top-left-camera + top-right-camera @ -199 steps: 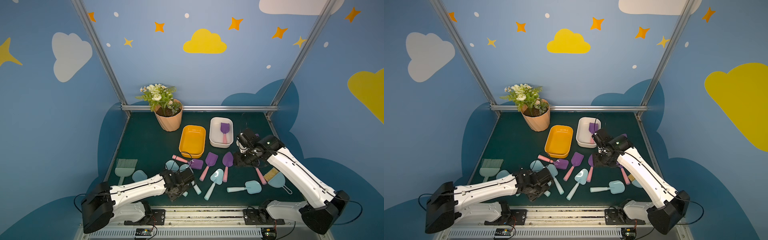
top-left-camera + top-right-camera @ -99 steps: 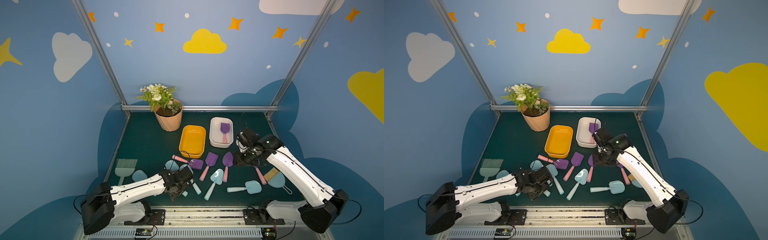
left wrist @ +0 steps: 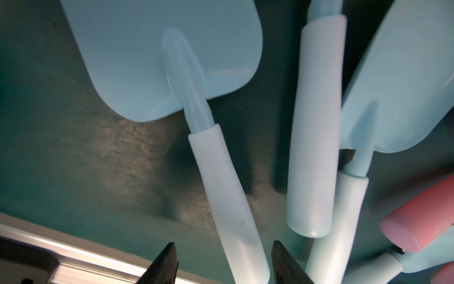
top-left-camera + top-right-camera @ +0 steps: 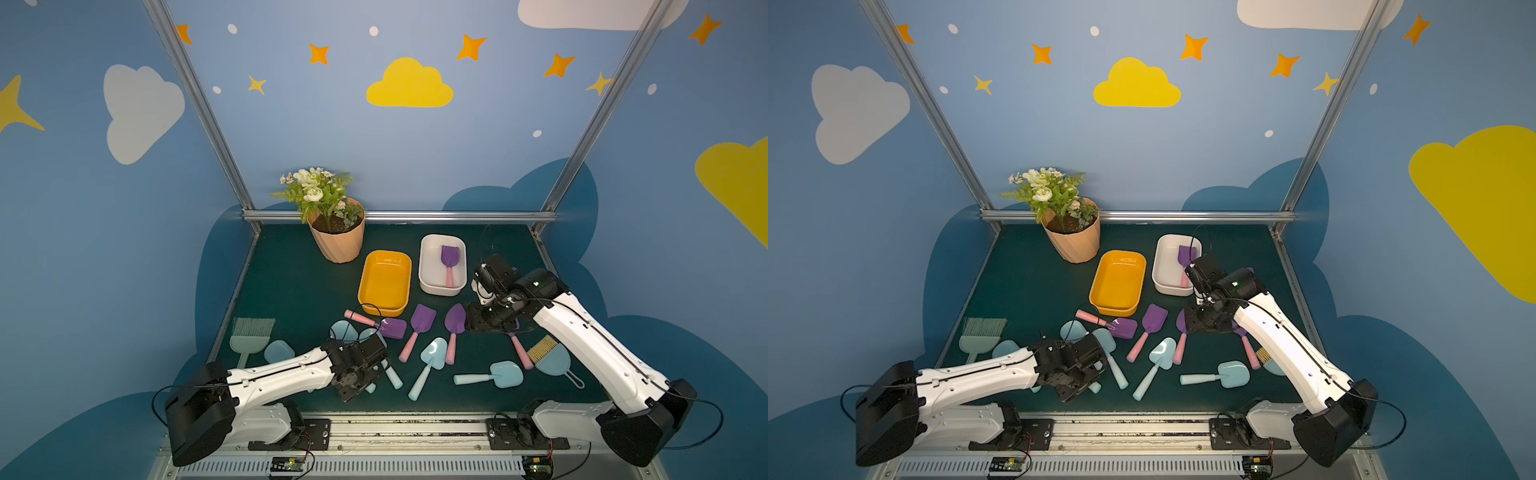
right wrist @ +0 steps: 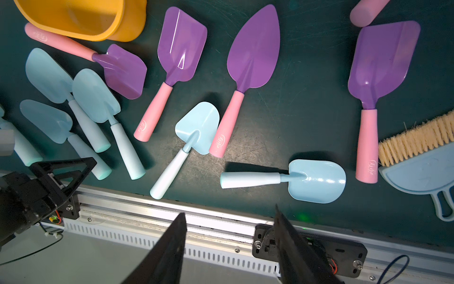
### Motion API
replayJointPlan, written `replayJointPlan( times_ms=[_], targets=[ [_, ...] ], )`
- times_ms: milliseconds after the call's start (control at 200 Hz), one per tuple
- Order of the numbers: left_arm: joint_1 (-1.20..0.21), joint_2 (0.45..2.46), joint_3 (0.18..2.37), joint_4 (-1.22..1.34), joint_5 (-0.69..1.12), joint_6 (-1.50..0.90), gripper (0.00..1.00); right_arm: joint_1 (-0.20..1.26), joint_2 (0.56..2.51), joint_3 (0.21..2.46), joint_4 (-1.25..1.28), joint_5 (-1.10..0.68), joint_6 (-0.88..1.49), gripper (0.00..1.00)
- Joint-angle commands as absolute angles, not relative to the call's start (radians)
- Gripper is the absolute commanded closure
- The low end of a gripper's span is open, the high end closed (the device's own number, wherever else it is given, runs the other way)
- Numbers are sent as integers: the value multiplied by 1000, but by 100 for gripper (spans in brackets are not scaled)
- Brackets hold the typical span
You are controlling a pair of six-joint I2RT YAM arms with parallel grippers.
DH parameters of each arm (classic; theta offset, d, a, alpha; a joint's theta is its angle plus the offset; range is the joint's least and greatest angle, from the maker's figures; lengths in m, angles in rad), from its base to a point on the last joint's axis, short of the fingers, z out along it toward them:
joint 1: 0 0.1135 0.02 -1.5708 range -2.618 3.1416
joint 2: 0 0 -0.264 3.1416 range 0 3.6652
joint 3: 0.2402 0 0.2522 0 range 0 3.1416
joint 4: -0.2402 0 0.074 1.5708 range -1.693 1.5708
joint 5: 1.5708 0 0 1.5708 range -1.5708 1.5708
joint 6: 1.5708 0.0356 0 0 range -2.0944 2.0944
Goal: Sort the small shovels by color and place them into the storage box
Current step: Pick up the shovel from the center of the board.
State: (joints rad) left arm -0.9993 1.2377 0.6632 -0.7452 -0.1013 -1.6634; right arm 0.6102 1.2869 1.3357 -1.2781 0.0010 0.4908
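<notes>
Blue walls painted with clouds and stars enclose a dark green mat [image 4: 291,282]. At its far side stand a potted plant [image 4: 338,245], a yellow box [image 4: 384,282] and, just right of that, a white box [image 4: 430,266] with one purple shovel [image 4: 450,257] lying inside. Three purple shovels [image 4: 422,319] with pink handles lie side by side near the middle of the mat, close in front of the boxes. A fourth purple shovel [image 5: 383,61] lies further right, beside a blue hand brush [image 4: 550,361] with tan bristles. A cluster of light blue shovels [image 5: 93,96] sits at the near left, with two more toward the near centre. A mint-green brush [image 4: 251,336] lies at the left edge.

The left gripper [image 3: 224,243] is low over the cluster, its jaws apart and astride the pale handle of one light blue shovel [image 3: 172,61] that lies flat on the mat. A gap shows on one side of the handle. The right gripper [image 5: 229,211] hangs above the mat right of the middle, its jaws apart with nothing between them.
</notes>
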Motion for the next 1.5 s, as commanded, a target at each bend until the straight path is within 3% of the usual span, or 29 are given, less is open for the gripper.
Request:
replayJointPlan(
  times_ms=[0,546,806,1346,1497],
  targets=[
    [-994,1242,649,-752,-92,-1649,47,606,1285,1333,-1274,-8,482,42],
    [-1009,1286,657,-726,-60,-1643,52,603,1304,1339,-1273,-81,444,42],
    [-1020,1289,652,-721,-52,-1644,62,601,1295,1340,-1279,-74,439,42],
    [-1039,1249,606,-716,-58,-1684,72,600,1292,1333,-1279,-82,442,42],
    [-1044,1246,606,-716,-63,-1687,80,600,1287,1332,-1279,-81,442,42]
  ],
)
